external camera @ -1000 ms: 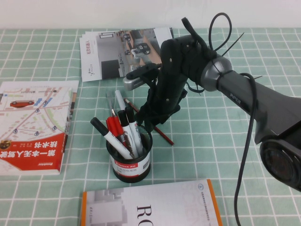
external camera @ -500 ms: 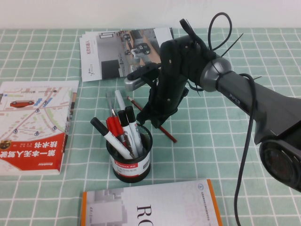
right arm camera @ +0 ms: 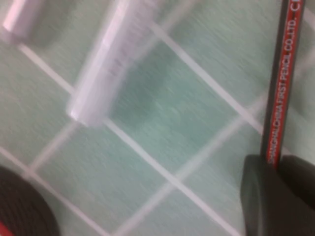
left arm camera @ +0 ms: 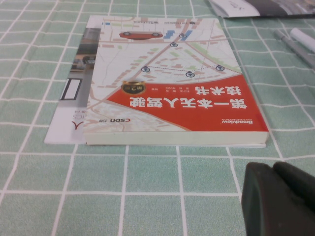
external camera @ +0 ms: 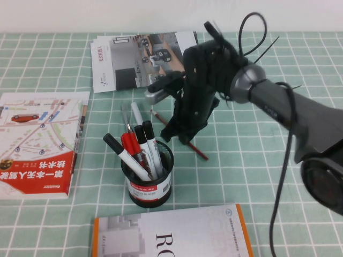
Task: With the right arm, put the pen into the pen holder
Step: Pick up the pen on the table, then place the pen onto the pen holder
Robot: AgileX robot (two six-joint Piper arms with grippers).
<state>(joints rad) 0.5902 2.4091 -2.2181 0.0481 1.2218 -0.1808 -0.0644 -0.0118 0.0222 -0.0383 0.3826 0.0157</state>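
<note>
Centre of the high view: the black right gripper is clamped on the thin dark-red pen, tilted just above and right of the round black mesh pen holder, apparently lifting it for insertion. The left gripper hangs beside a red-and-white book; its opening cannot be judged.

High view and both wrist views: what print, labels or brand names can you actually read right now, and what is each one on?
"SHANGHAI CHINA FIRST PENCIL CO.,LTD": thin dark-red pen, held in the right gripper.
"CSDN" and "Broadview": red-and-white map-cover book, ahead of the left gripper.
"PiPER": black right arm.
"RO", cut off: orange-edged white book.
Chinese title on the map-cover book: legible characters, not transcribed.
Label band on the round black wire-mesh pen holder: too small.
</note>
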